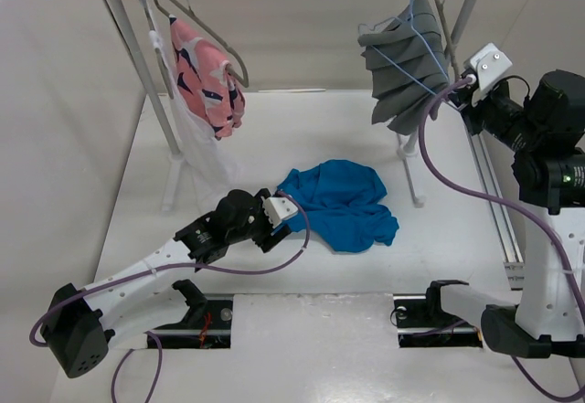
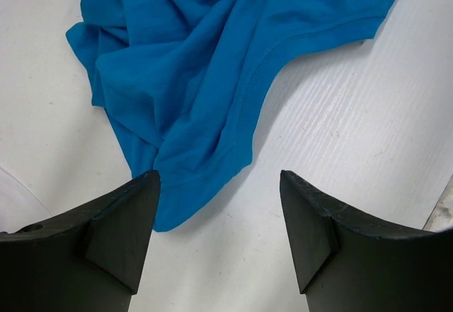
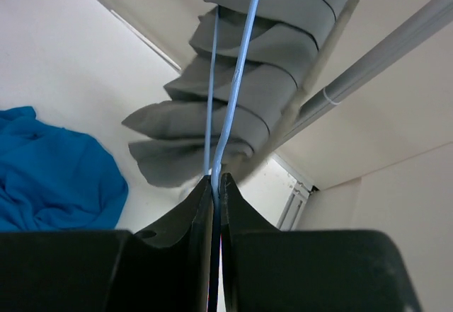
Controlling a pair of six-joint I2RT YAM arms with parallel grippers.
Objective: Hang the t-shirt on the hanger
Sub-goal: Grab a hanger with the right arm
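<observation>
Left tool (image 2: 219, 181): apart, t-shirt (image 2: 191, 78) hem just ahead, frame centre.
Right tool (image 3: 216, 179): clamped on hanger (image 3: 234, 93) wire, upper right.

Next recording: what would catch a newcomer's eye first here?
A bright blue cotton t-shirt lies crumpled on the white table, the open left gripper poised at its hem. Upper right, the right gripper is shut on a thin light-blue wire hanger beside a pleated grey garment; a pink garment with navy marks hangs upper left.
</observation>
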